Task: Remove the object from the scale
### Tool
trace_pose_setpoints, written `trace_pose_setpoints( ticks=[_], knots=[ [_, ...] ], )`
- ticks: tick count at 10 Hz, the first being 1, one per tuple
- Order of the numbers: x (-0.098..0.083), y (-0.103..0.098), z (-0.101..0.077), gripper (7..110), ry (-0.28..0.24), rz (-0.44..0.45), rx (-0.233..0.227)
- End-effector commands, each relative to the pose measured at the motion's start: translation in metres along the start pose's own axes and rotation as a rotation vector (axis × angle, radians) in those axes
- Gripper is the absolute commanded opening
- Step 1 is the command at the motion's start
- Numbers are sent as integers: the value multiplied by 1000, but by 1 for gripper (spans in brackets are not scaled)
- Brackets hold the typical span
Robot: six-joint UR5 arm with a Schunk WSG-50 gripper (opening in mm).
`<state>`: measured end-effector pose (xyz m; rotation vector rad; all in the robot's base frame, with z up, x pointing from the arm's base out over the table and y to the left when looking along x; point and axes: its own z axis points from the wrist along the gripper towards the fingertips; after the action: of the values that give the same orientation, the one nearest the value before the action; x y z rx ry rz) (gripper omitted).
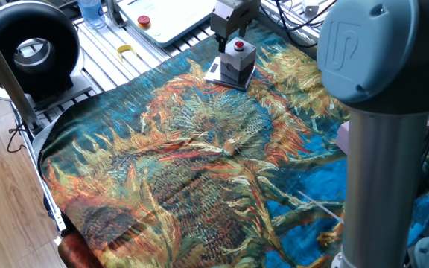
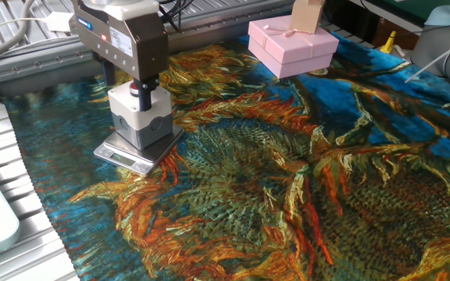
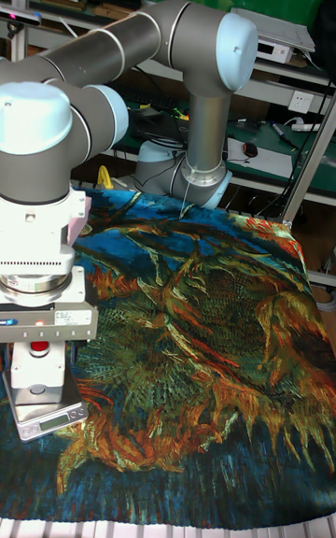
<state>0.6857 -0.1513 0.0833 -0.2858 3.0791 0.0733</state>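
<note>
The gripper (image 2: pixel 123 84) hangs wide open, fingers straddling the grey box (image 2: pixel 141 118) sitting on the scale (image 2: pixel 123 156).

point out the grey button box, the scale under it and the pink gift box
grey button box (image 2: pixel 148 123): the other fixed view, on its front side wall.
scale (image 2: pixel 123 158): the other fixed view, on the front strip of the plate, beside the box.
pink gift box (image 2: pixel 291 43): the other fixed view, on its lid.

A robotics lab: grey robot arm (image 3: pixel 140 43) mounted at a slotted aluminium worktop (image 1: pixel 136 45) draped in a sunflower-print cloth (image 2: pixel 287 172), shelves of electronics and cables (image 3: pixel 271 48) behind, wood floor (image 1: pixel 6 216) alongside.
</note>
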Motion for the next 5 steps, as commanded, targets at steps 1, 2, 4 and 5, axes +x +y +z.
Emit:
trace_pose_setpoints(
  ticks=[1, 2, 4, 5],
  knots=[
    [4, 3, 7, 110, -11, -3, -18],
    [5, 4, 7, 110, -12, -6, -22],
    [7, 3, 8, 110, -13, -13, -24],
    [10, 2, 9, 110, -8, -13, -26]
  ],
)
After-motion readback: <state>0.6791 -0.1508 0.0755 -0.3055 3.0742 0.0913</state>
